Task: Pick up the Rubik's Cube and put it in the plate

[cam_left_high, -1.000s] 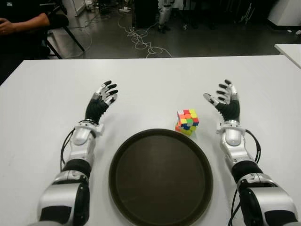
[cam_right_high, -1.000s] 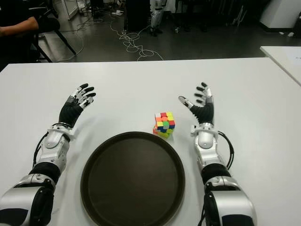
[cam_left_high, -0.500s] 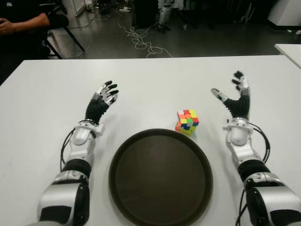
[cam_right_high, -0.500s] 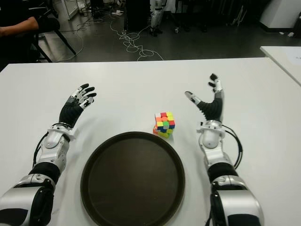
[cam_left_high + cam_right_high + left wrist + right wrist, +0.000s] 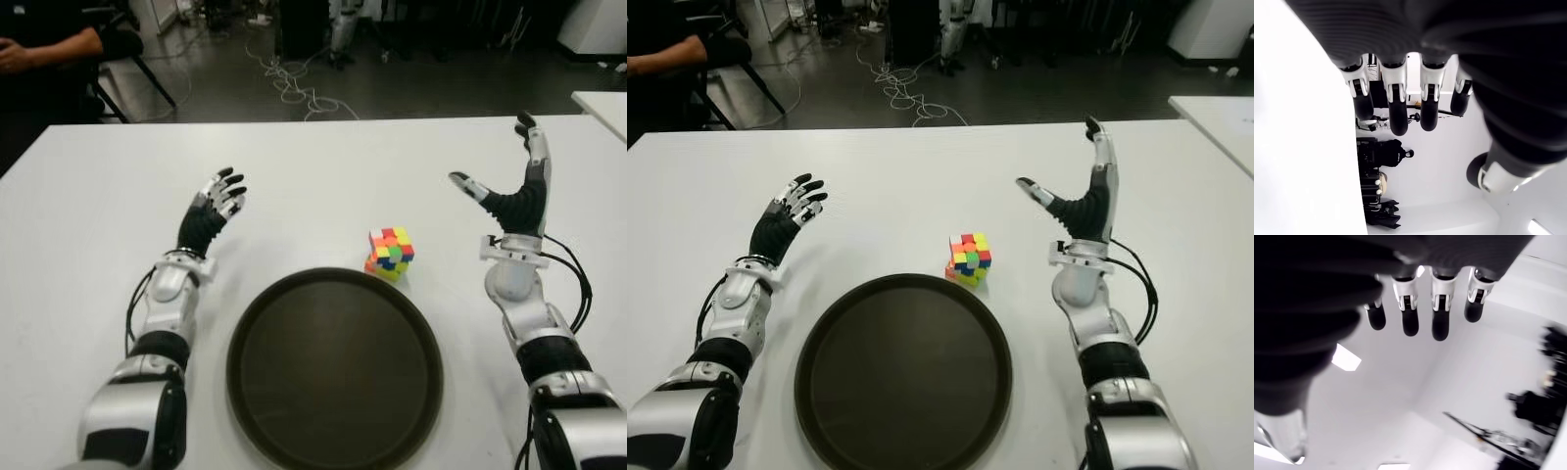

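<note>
A Rubik's Cube (image 5: 390,253) with mixed bright squares stands on the white table (image 5: 313,166), touching the far rim of a round dark brown plate (image 5: 334,365). My right hand (image 5: 511,184) is raised to the right of the cube, open, fingers pointing up and thumb out toward the cube, holding nothing. Its wrist view shows straight fingers (image 5: 1408,313) against the ceiling. To the left of the plate, my left hand (image 5: 213,209) is open with spread fingers (image 5: 1397,103) and nothing in it.
A person's arm (image 5: 49,46) shows at the far left beyond the table, next to a chair. Cables (image 5: 294,83) lie on the dark floor behind the table. Another white table's corner (image 5: 602,103) shows at the right edge.
My right hand has risen and swung outward to the right, its fingers turning upright. The cube, the plate and the left hand have not moved.
</note>
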Controlling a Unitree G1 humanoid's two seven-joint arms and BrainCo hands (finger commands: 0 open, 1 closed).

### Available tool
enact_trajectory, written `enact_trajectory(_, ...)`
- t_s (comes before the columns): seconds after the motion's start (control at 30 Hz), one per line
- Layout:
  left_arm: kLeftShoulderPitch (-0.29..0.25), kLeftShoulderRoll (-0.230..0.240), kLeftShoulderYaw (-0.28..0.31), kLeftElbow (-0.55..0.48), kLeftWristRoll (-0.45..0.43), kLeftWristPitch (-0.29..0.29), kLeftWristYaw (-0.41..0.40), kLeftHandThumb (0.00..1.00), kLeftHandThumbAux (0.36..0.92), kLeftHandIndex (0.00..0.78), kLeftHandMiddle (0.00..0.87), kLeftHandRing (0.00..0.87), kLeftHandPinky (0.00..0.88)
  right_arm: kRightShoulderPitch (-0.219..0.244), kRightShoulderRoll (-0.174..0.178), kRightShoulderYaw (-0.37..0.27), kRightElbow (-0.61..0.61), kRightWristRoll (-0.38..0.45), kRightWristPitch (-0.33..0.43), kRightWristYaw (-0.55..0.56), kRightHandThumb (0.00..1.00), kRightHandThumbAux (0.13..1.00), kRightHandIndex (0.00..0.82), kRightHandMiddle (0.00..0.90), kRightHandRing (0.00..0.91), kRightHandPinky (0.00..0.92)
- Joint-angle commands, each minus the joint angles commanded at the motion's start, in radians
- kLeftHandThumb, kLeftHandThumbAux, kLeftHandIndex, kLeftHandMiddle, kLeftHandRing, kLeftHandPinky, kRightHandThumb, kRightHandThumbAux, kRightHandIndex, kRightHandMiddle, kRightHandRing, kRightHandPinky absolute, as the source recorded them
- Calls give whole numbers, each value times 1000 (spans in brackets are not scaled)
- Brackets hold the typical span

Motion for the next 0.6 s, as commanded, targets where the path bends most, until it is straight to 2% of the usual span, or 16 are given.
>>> enact_trajectory(0.23,2,-1,-6,-2,3,-5,10,31,658,93,166,139,108,10,-37,34,-4,-60,19,16,0,676,92,153,127,73)
enact_trajectory(0.37,3,-1,-7,-4,2,-10,8,28,660,97,167,141,109,15,-62,64,-17,-86,32,54,0,670,95,161,169,172)
enact_trajectory(0.6,3,2,-6,-1,1,-13,11,27,654,109,176,150,115,24,-99,105,-44,-115,69,123,0,686,83,148,191,249)
